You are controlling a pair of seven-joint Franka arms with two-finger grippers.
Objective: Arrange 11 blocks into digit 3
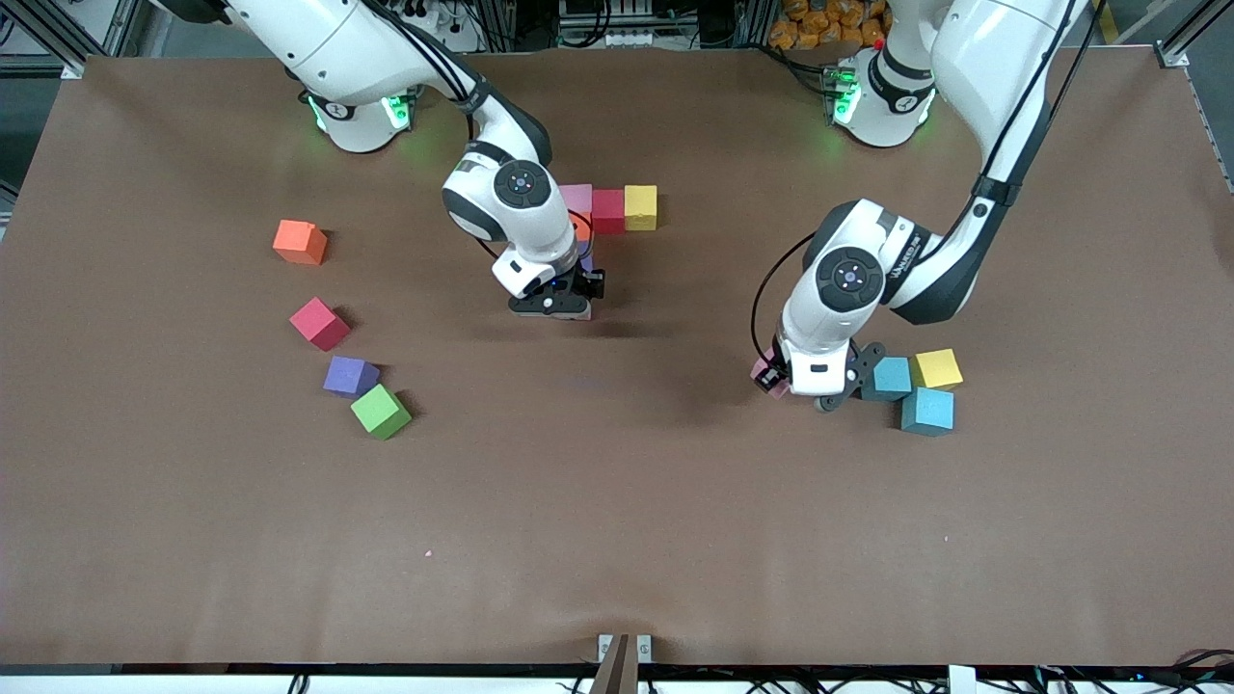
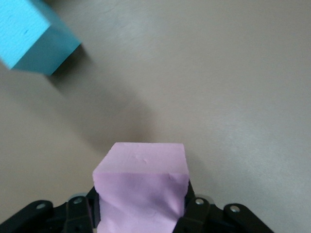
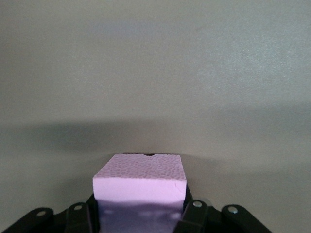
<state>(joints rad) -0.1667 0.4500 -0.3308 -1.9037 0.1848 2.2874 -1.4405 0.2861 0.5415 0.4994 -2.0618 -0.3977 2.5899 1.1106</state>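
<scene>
Both jaws clamp pink blocks: left gripper (image 2: 141, 213), right gripper (image 3: 141, 213).

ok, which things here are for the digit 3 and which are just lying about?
Job: left pincer, gripping pink block; right pincer, gripping second pink block; row of third pink block, red block, yellow block; loose: orange block, crimson block, purple block, green block, light blue block, second light blue block, second yellow block.
Lying about: orange heap by left arm's base; bracket at table edge.
</scene>
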